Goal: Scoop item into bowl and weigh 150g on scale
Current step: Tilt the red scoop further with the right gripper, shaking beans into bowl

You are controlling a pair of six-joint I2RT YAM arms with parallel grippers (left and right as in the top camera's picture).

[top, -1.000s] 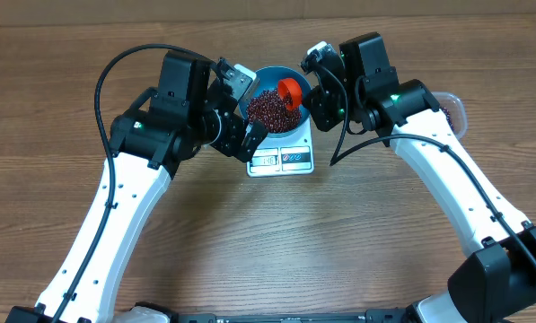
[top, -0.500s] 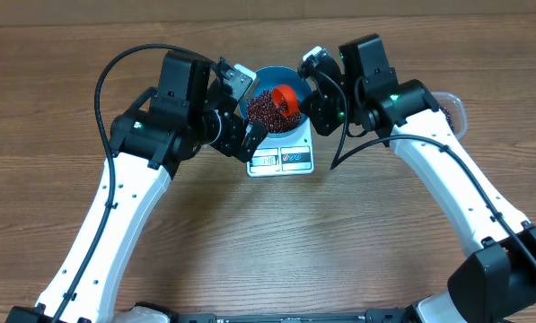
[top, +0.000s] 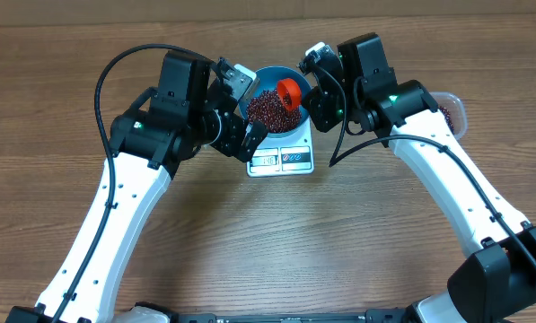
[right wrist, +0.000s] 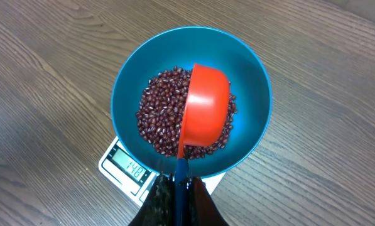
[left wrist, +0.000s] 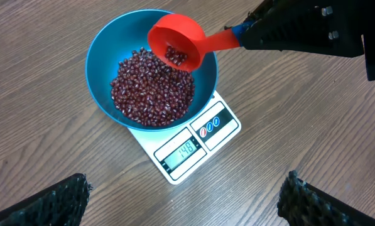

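Overhead, red-brown beans (top: 269,109) heap in the blue bowl (top: 268,74) on the scale (top: 281,160); right fingers (right wrist: 165,201) clamp the red scoop (top: 290,90) at 2 o'clock, left fingers (left wrist: 55,198) apart.

The scale (left wrist: 193,141) shows 148 on its display; its other labels are unreadable.

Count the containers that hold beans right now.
3. The blue bowl on the scale; the red scoop over it, a few beans inside; the clear tub to the right, mostly hidden behind the right arm.
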